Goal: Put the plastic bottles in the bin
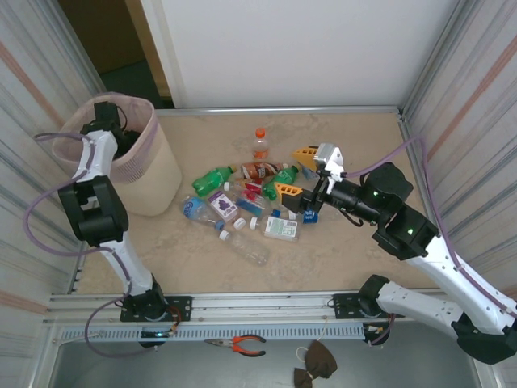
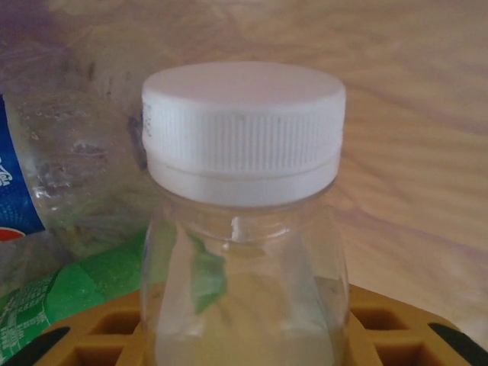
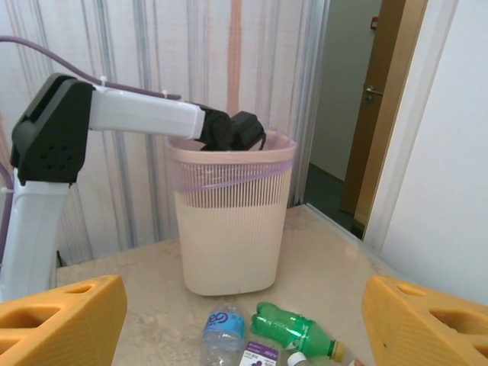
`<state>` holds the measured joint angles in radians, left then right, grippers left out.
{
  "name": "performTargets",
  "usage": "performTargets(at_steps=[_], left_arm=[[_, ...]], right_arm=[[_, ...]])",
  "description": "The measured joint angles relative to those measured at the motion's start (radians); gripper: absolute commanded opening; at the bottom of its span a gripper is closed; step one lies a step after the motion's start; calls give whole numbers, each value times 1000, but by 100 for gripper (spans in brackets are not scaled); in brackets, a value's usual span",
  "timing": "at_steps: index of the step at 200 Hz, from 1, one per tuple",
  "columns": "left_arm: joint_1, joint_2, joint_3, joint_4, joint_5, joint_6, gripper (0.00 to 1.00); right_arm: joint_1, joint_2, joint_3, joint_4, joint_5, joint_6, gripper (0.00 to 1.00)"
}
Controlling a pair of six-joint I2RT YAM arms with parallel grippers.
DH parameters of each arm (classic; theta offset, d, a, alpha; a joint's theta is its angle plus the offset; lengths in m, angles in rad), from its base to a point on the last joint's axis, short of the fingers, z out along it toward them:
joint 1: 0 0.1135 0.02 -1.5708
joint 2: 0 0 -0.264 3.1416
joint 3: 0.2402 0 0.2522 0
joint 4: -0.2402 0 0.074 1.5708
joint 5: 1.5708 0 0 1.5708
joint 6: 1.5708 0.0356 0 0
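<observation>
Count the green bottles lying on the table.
2. One green bottle lies nearest the bin; a second green bottle lies further right, below the orange-capped bottle. Others may be hidden under other bottles.

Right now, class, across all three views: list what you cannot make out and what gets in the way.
1) Top view: inside of the bin, hidden by the left arm.
2) Left wrist view: lower body of the clear bottle, cut off by the bottom edge; blue-labelled bottle behind it, blurred.
3) Right wrist view: purple-labelled bottle, cut by the bottom edge.
4) Top view: label print on the pile of bottles, too small.
</observation>
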<state>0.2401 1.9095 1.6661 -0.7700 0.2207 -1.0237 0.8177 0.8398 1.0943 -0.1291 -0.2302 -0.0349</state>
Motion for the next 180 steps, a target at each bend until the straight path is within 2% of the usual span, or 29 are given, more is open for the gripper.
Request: performTargets(at_steps=[50, 74, 115, 180], left_arm=[[0, -4, -2, 26, 2, -45, 60], [-7, -41, -8, 37, 8, -67, 68], [-9, -138, -10, 47, 18, -94, 74], [-9, -230, -10, 62, 24, -126, 76]], right_arm=[[0, -14, -1, -15, 11, 0, 80], [0, -14, -1, -16, 18, 0, 80], [0, -14, -1, -16, 18, 0, 80], [0, -22, -1, -26, 18, 0, 80]])
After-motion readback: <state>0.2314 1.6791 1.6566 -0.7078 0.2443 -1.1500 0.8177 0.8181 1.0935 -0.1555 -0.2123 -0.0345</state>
